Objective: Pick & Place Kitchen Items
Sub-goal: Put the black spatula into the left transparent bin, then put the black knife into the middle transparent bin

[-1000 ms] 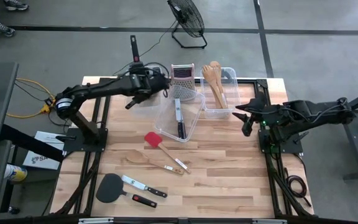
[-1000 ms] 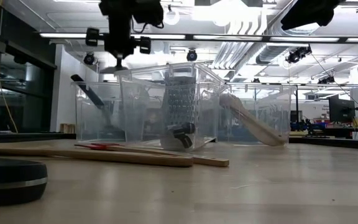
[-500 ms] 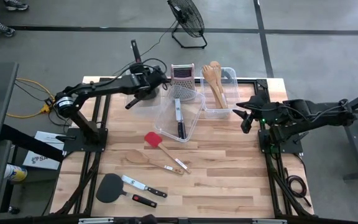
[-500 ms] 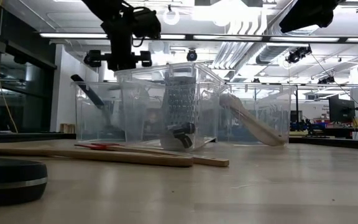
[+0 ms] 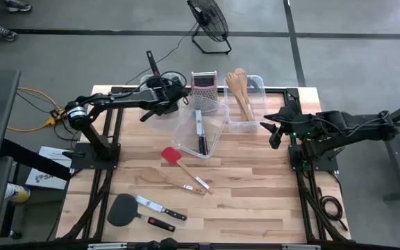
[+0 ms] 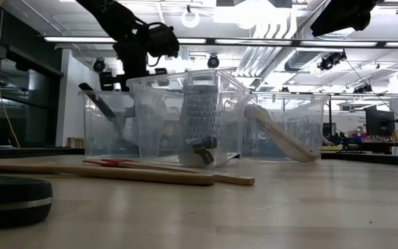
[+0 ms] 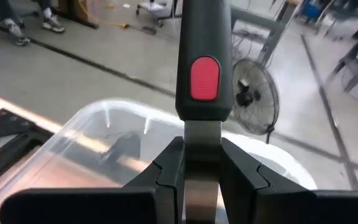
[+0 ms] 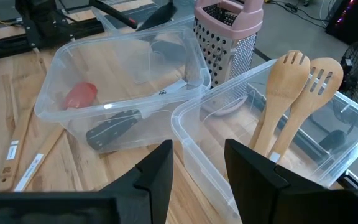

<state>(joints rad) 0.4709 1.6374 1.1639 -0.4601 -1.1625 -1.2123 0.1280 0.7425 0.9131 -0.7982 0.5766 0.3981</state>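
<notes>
My left gripper (image 5: 162,90) is shut on a utensil with a black handle (image 5: 150,62) that bears a red oval mark (image 7: 204,78). It hovers over the far-left clear bin (image 7: 92,134), and it also shows in the low view (image 6: 135,63). A black spatula (image 6: 99,105) leans inside that bin. My right gripper (image 5: 272,132) is open and empty, to the right of the bins. A knife (image 5: 200,133) lies in the middle bin (image 5: 214,139). Wooden spoons (image 8: 291,99) lean in the right bin (image 5: 255,104). My left gripper pinches the utensil's flat steel part (image 7: 202,134), just below the black handle, between its two fingers. The utensil lies along the fingers, and its handle sticks out past the fingertips toward the table's far edge. It is lifted clear above the bin. Its other end is hidden by the gripper.
A pink-topped steel grater (image 5: 203,83) stands behind the middle bin. On the bare wood near the front lie a red spatula (image 5: 171,155), a wooden spoon (image 5: 164,178), a black spatula (image 5: 123,209) and a knife. A floor fan (image 5: 209,22) stands beyond the far edge.
My left gripper has gone down toward the far-left bin, still shut on the black-handled utensil. In the low view it has dropped from well above the bins to about their rim height. My right arm has kept still.
</notes>
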